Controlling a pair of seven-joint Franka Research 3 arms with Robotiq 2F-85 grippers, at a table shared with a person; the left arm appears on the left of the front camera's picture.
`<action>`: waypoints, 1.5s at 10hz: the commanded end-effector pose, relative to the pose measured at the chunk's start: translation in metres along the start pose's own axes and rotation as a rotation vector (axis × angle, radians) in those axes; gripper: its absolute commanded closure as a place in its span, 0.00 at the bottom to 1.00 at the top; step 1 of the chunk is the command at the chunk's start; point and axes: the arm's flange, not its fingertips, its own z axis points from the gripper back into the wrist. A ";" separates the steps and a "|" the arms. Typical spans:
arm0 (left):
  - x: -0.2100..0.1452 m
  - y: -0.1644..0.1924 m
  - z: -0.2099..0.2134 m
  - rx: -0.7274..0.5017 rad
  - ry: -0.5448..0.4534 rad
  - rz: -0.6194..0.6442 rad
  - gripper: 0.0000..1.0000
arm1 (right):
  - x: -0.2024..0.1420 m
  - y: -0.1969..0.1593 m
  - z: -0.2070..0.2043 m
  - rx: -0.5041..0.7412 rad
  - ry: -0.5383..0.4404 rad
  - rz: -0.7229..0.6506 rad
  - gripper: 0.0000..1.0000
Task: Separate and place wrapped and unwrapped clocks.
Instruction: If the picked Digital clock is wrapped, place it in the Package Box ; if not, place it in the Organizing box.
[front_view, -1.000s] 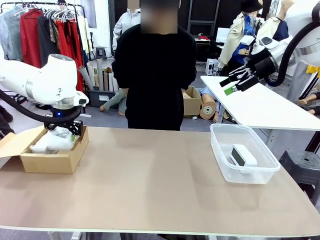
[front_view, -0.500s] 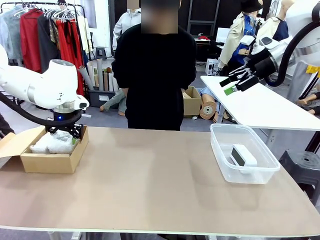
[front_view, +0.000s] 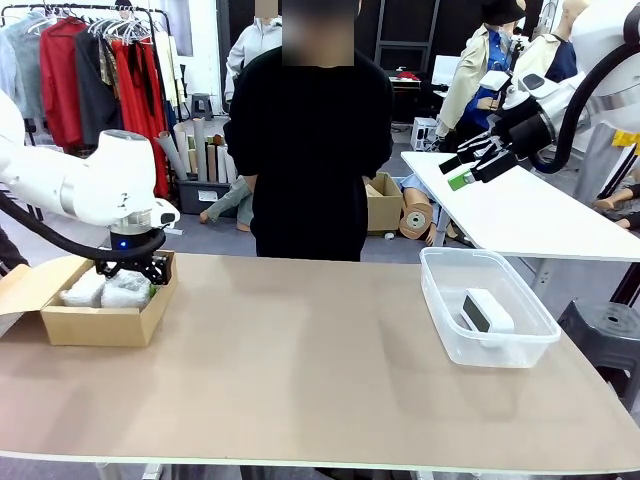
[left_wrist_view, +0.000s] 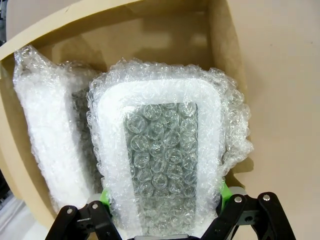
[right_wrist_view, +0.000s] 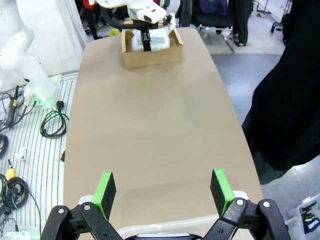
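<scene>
My left gripper (front_view: 130, 272) reaches down into the cardboard box (front_view: 100, 325) at the table's left end, shut on a bubble-wrapped clock (left_wrist_view: 160, 155). The clock's white frame and dark screen show through the wrap, with a green pad (left_wrist_view: 104, 196) at each lower side. A second wrapped clock (left_wrist_view: 50, 145) lies beside it in the box (left_wrist_view: 220, 50). The bare white clock (front_view: 485, 310) with a dark screen lies in a clear plastic bin (front_view: 440, 300) on the right. My right gripper (front_view: 470, 165) hangs open high above the table's right end, nothing between its fingers (right_wrist_view: 104, 192).
A person in black (front_view: 310, 150) stands at the far edge behind the middle of the table. A second white table (front_view: 540, 215) stands at the back right. The tan tabletop (front_view: 300, 370) stretches bare between box and bin. Cables (right_wrist_view: 50, 122) lie on the floor beside the table.
My left arm has come down and lowered the wrapped clock into the box next to the other bundle. The right arm has not moved.
</scene>
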 end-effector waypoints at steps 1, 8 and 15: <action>0.001 0.010 -0.003 -0.021 -0.011 -0.004 1.00 | 0.002 0.000 0.001 -0.002 -0.003 0.003 0.00; 0.001 0.015 -0.011 -0.025 0.000 0.008 0.50 | 0.002 0.000 0.001 -0.002 -0.003 0.003 0.00; 0.003 0.017 -0.005 -0.025 -0.003 0.012 0.00 | 0.002 0.000 0.001 -0.002 -0.003 0.003 0.00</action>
